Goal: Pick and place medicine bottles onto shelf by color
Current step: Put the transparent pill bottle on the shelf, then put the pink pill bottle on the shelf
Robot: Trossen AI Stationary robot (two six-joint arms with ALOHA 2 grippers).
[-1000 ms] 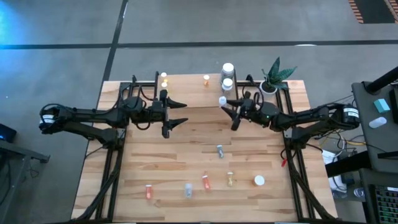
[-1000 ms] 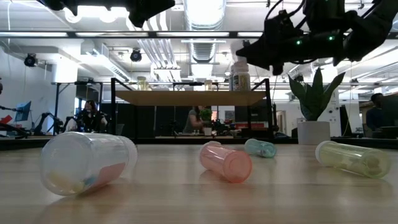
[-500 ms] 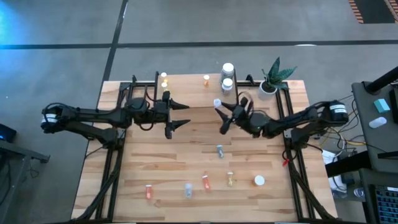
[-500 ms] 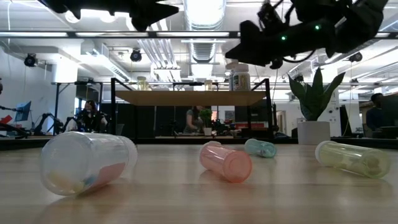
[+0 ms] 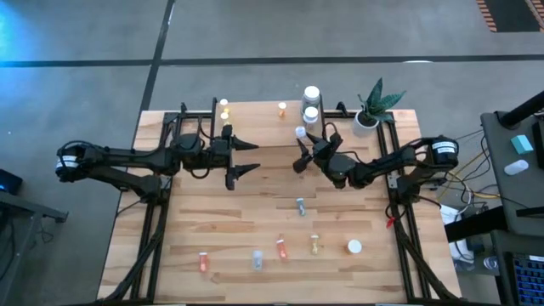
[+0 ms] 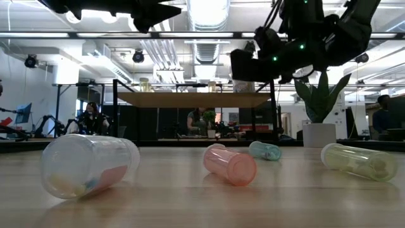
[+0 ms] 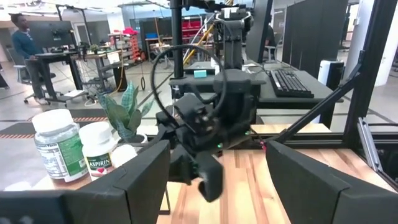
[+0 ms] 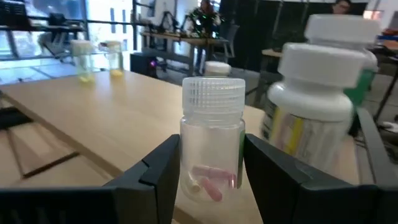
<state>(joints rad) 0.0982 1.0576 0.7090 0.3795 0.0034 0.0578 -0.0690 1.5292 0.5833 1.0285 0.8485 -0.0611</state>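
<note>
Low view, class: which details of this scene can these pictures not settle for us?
- Right tool: low view, its tips are lost in dark silhouette against the ceiling.
- Big white-capped bottles: low view, mostly hidden behind the right arm.
- Bottle label: right wrist view, blurred and unreadable.
- Left tool: left wrist view, fingers cut by the picture's bottom edge.

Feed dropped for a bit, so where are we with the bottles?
Done: two large white-capped bottles and three small vials stand on the light-wood shelf. In hand: the right gripper holds a clear white-capped vial at the shelf. Left: six bottles lie on the plank table; the left gripper hangs open.
</note>
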